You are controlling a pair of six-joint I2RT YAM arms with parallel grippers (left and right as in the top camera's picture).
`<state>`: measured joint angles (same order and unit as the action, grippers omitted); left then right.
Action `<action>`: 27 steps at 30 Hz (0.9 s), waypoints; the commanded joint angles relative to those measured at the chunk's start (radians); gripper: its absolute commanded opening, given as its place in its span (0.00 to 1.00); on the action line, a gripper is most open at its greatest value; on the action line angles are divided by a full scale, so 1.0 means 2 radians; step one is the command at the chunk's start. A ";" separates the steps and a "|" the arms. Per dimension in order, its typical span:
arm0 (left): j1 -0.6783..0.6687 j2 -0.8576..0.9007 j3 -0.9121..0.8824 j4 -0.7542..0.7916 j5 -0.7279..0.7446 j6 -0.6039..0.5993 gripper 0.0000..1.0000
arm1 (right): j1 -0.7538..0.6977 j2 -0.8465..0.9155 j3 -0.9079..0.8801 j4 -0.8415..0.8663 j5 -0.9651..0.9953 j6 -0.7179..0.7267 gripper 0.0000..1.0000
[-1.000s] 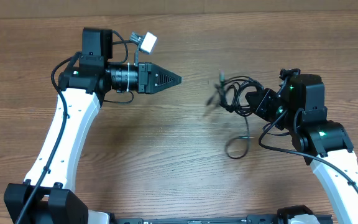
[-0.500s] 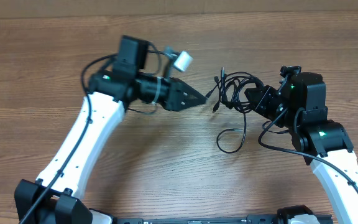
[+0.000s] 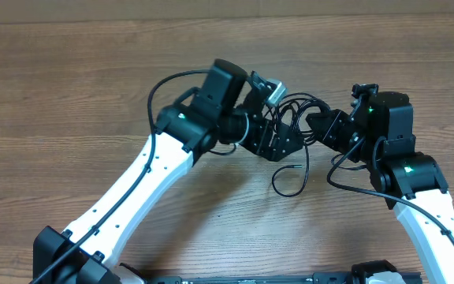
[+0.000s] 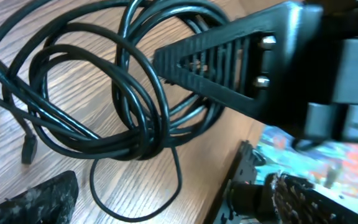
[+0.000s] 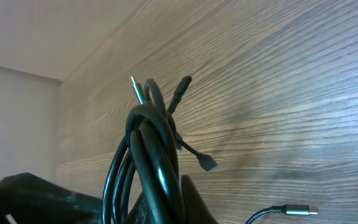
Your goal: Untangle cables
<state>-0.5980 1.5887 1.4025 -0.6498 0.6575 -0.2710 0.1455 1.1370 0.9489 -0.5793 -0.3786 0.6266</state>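
Clearly left claw (image 3: pixel 278 142) spread at cables (image 4: pixel 114 144); right claw (image 3: pixel 314 125) gripping them.

From overhead I get bright, even light across the worktop (image 3: pixel 69 95). Shadows near the cables (image 3: pixel 294 110) are soft and faint, and the view is sharp throughout.

On the left wrist camera the cables (image 4: pixel 104 93) sit in focus, with pale streaks of sheen along them. On the left end effector (image 4: pixel 112 123), the lower finger (image 4: pixel 42 199), below the cables, is a grainy dark blur. The background to their right is a colourful smear.

On the right wrist camera the cables (image 5: pixel 148 155) are too close and soft-edged, with a white highlight. The wood behind them is bright and crisp, with a dim patch to their right.
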 commanded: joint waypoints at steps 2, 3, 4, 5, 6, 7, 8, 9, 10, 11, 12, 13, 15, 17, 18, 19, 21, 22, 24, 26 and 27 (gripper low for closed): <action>-0.007 -0.010 0.010 0.003 -0.058 -0.053 0.96 | -0.001 -0.005 0.001 0.005 -0.031 -0.014 0.04; -0.007 -0.010 0.010 0.004 -0.058 -0.056 0.94 | -0.001 -0.005 0.001 0.005 -0.031 -0.014 0.04; -0.007 -0.010 0.010 0.004 -0.058 -0.056 0.93 | -0.001 -0.005 0.001 0.004 -0.031 -0.015 0.04; -0.007 -0.010 0.010 0.005 -0.060 -0.056 0.91 | -0.001 -0.005 0.001 0.004 -0.031 -0.015 0.04; -0.007 -0.010 0.010 0.004 -0.065 -0.056 0.89 | -0.001 -0.005 0.001 0.005 -0.031 -0.015 0.04; -0.007 -0.010 0.010 0.004 -0.069 -0.056 0.88 | -0.001 -0.005 0.001 0.005 -0.033 -0.015 0.04; -0.008 -0.010 0.010 0.004 -0.073 -0.056 0.86 | -0.001 -0.005 0.001 0.005 -0.035 -0.015 0.04; -0.009 -0.010 0.010 0.004 -0.077 -0.058 0.84 | -0.001 -0.005 0.001 0.005 -0.036 -0.015 0.04; -0.009 -0.010 0.010 0.004 -0.083 -0.063 0.83 | 0.000 -0.005 0.001 0.005 -0.036 -0.015 0.04; -0.009 -0.010 0.010 0.004 -0.090 -0.072 0.82 | 0.000 -0.005 0.001 0.005 -0.037 -0.015 0.04; -0.009 -0.010 0.010 0.004 -0.095 -0.078 0.82 | 0.000 -0.005 0.001 0.005 -0.041 -0.015 0.04; -0.009 -0.009 0.010 0.004 -0.099 -0.086 0.79 | 0.000 -0.005 0.001 0.005 -0.049 -0.015 0.04; -0.009 -0.008 0.010 0.005 -0.099 -0.086 0.77 | 0.000 -0.006 0.001 0.005 -0.056 -0.015 0.04; -0.009 -0.006 0.010 0.006 -0.099 -0.086 0.77 | 0.000 -0.007 0.001 0.007 -0.062 -0.015 0.04; -0.009 -0.004 0.010 0.006 -0.099 -0.086 0.77 | 0.000 -0.008 0.001 0.008 -0.063 -0.015 0.04; -0.009 -0.003 0.010 0.006 -0.099 -0.088 0.78 | 0.000 -0.009 0.001 0.010 -0.066 -0.015 0.04; -0.009 -0.003 0.010 0.006 -0.099 -0.091 0.78 | 0.000 -0.011 0.001 0.013 -0.070 -0.015 0.04; -0.010 -0.003 0.010 0.007 -0.099 -0.091 0.78 | 0.000 -0.012 0.001 0.013 -0.070 -0.015 0.04; -0.012 -0.003 0.010 0.010 -0.099 -0.091 0.77 | 0.004 -0.014 0.001 0.013 -0.070 -0.015 0.04; -0.013 -0.003 0.010 0.014 -0.099 -0.091 0.76 | 0.010 -0.014 0.001 0.014 -0.069 -0.016 0.04; -0.015 -0.003 0.010 0.015 -0.100 -0.091 0.74 | 0.014 -0.014 0.001 0.016 -0.069 -0.017 0.04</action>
<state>-0.6155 1.5887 1.4025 -0.6308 0.4709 -0.4431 0.1524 1.1362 0.9489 -0.5667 -0.4950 0.6018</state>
